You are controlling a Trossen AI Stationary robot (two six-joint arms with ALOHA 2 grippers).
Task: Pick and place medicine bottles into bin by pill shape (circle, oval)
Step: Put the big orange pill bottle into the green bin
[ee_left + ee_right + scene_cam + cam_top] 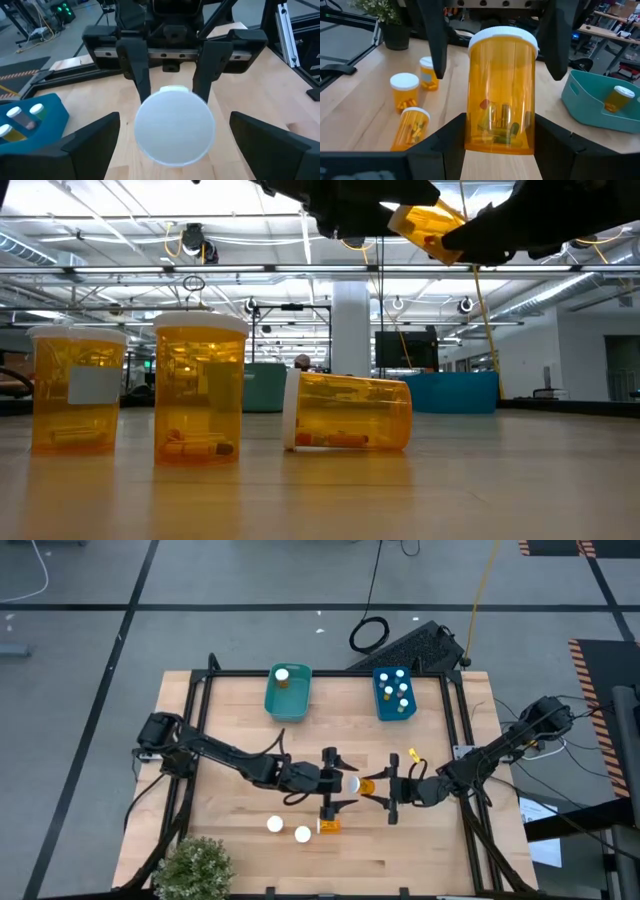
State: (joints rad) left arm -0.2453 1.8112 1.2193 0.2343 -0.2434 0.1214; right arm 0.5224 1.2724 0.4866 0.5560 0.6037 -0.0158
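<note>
Mid-table, above the wood: a translucent orange pill bottle with a white cap [361,784] hangs between the two arms, long axis horizontal and running arm to arm. The right gripper [497,145] is clamped on its orange body at the base end; the cap points straight at the left gripper [343,783], whose fingers [85,142] stand wide apart on either side of the cap, not touching. Looks like a handover; left is nearer the cap.

A leafy potted plant [196,865] stands at one corner of the wooden tabletop [235,750], while a black panel [410,644] and coiled cable [369,634] lie on the floor beyond it.
</note>
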